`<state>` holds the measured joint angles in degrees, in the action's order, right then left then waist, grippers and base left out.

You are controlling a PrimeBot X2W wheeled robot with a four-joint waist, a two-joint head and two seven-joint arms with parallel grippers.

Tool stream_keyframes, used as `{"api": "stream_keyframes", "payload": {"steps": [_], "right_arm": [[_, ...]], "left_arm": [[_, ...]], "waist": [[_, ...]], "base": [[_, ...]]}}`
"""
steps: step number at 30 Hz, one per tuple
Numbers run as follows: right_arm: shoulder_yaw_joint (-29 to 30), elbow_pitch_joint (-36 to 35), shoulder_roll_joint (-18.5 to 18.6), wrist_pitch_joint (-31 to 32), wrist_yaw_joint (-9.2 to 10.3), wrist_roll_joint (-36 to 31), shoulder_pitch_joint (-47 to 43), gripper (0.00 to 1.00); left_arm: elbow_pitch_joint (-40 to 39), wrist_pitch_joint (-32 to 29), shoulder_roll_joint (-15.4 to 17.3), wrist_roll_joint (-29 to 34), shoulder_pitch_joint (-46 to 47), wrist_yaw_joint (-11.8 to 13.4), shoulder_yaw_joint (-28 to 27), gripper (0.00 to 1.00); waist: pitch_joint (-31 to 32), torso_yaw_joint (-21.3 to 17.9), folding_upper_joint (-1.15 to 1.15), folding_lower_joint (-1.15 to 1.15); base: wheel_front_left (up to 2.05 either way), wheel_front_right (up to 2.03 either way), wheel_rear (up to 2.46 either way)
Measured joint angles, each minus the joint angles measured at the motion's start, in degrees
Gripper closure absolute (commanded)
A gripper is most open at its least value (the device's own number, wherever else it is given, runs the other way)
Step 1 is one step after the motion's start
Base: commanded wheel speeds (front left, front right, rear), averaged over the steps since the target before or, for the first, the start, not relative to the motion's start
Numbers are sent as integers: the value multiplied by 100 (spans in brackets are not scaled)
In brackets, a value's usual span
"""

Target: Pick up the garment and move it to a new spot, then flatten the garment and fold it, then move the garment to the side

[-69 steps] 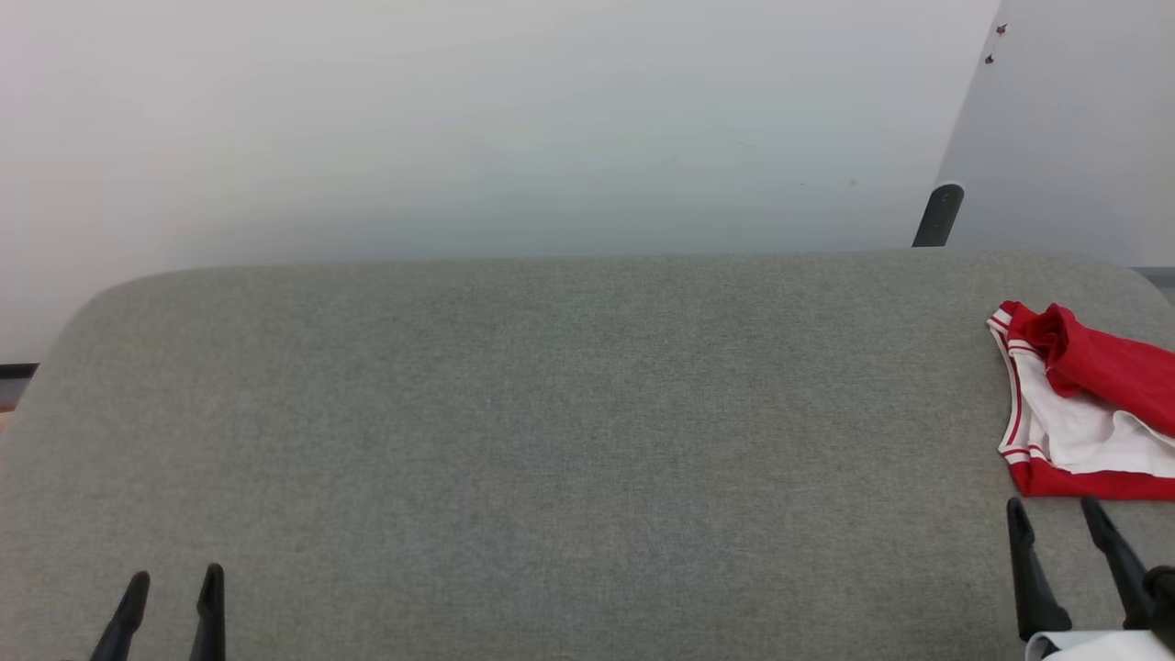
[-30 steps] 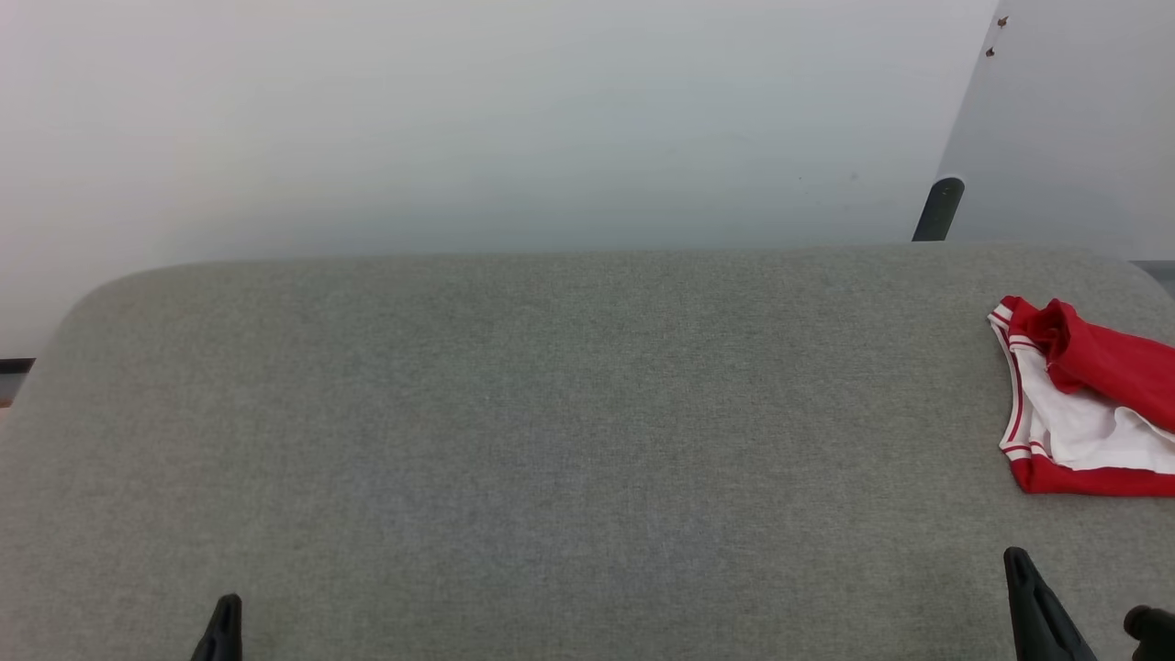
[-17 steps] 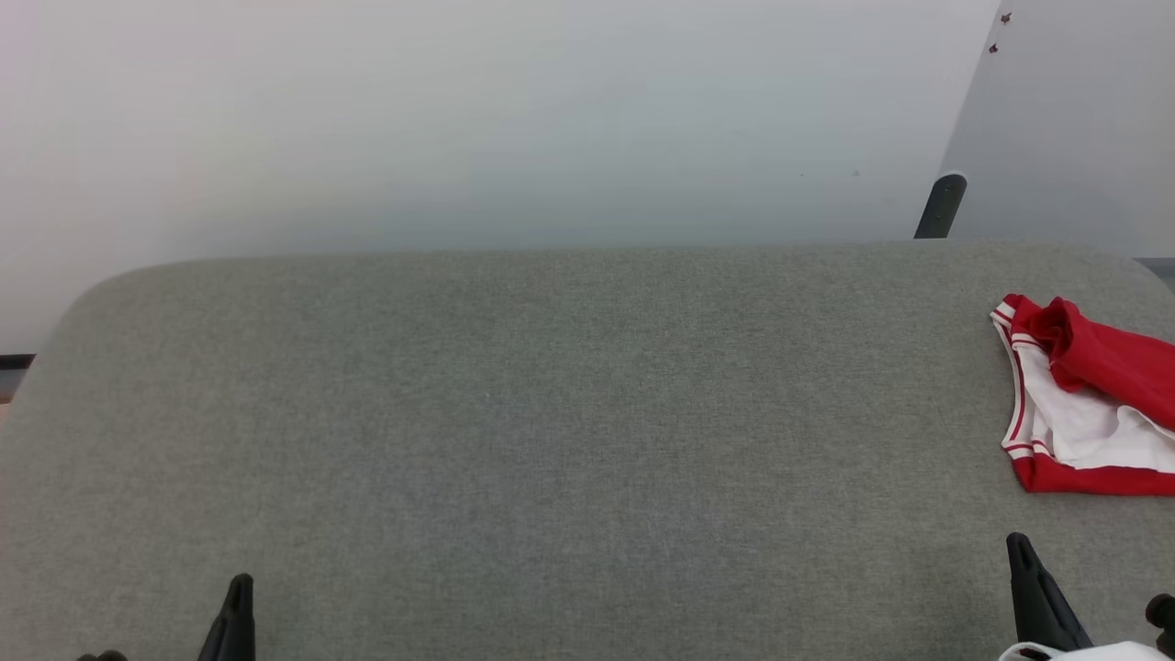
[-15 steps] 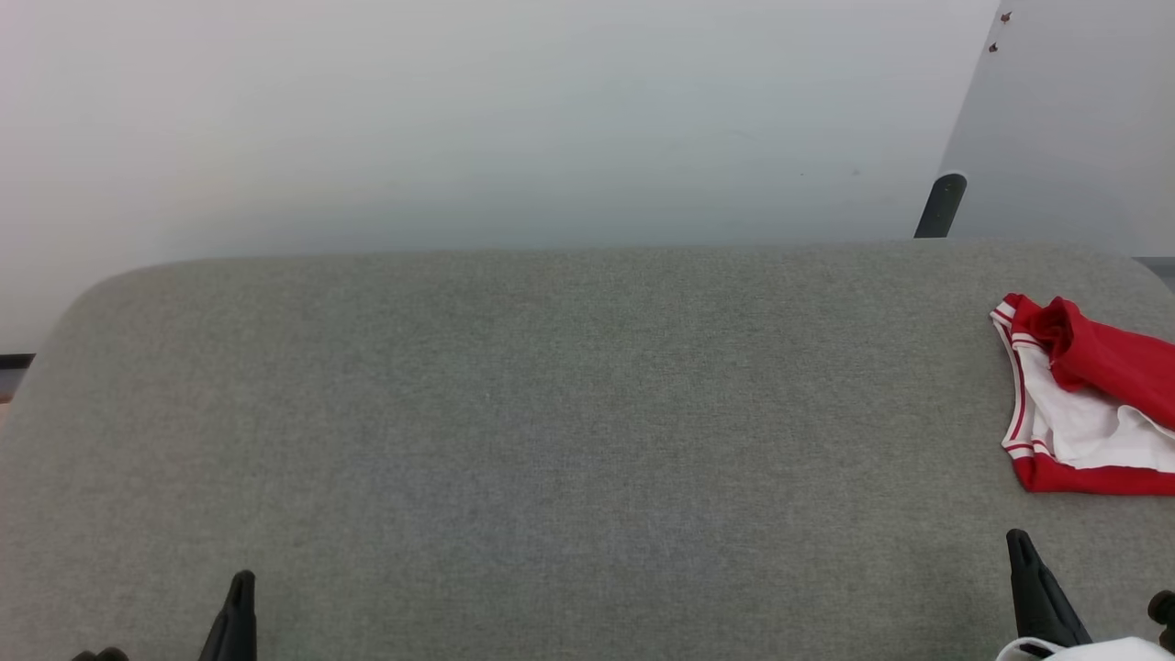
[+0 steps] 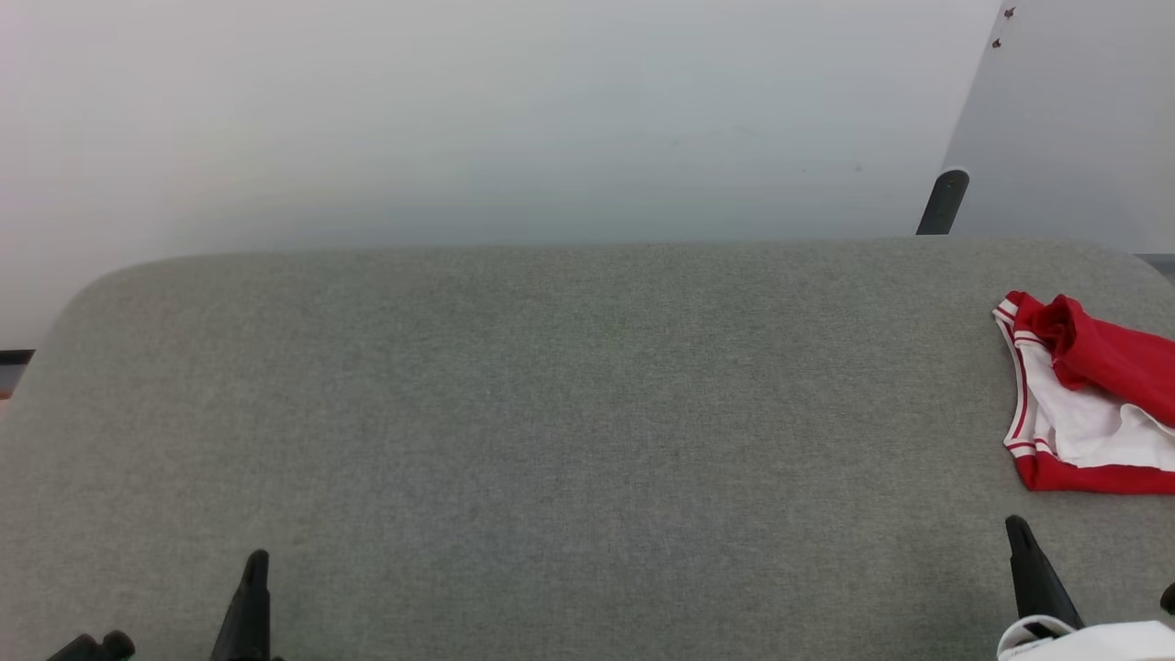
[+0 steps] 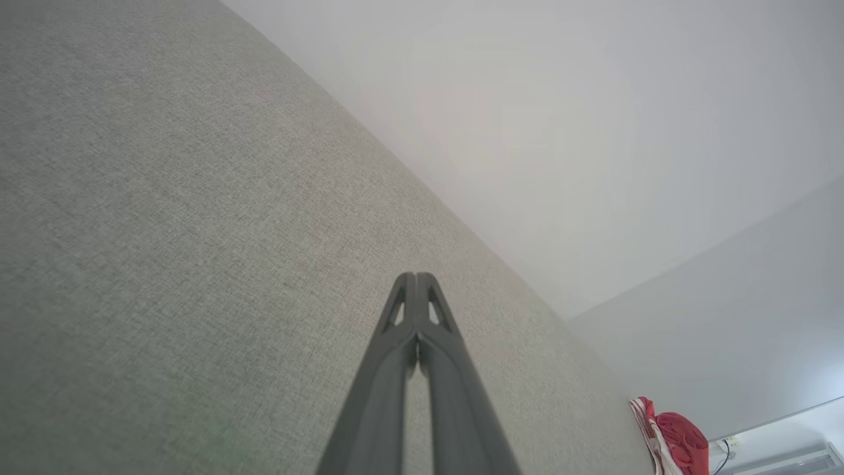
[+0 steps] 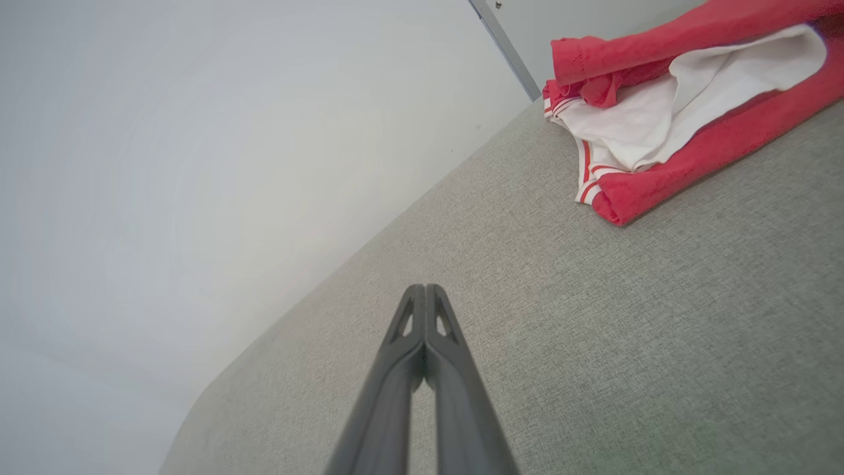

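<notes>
Head view: the shirt [image 5: 1102, 367] lies bunched at the right end of a grey fabric surface [image 5: 551, 413], cut off by the picture's right edge, red cloth folded over a white sleeve with red-and-white striped trim. A pale wall [image 5: 459, 110] stands behind. In the left wrist view the left gripper [image 6: 416, 280] has its 2 dark fingers pressed together, tips touching, nothing between them, over bare grey fabric well apart from the shirt. In the right wrist view the right gripper [image 7: 425, 290] is likewise closed and empty, and the shirt lies ahead and to the right of its tips, near but not touching.
</notes>
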<state>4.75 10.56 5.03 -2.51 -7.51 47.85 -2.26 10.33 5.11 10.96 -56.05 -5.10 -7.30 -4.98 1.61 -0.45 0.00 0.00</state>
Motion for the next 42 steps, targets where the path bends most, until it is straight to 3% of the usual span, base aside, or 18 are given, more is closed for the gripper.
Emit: {"api": "stream_keyframes", "payload": {"steps": [42], "right_arm": [[97,202,-125,516,1,2590,474,100]], "left_arm": [[211,-668,-472,-2092,641,0,-83,100]], "waist": [[-88,22,0,0]], "base": [[0,0,0]]}}
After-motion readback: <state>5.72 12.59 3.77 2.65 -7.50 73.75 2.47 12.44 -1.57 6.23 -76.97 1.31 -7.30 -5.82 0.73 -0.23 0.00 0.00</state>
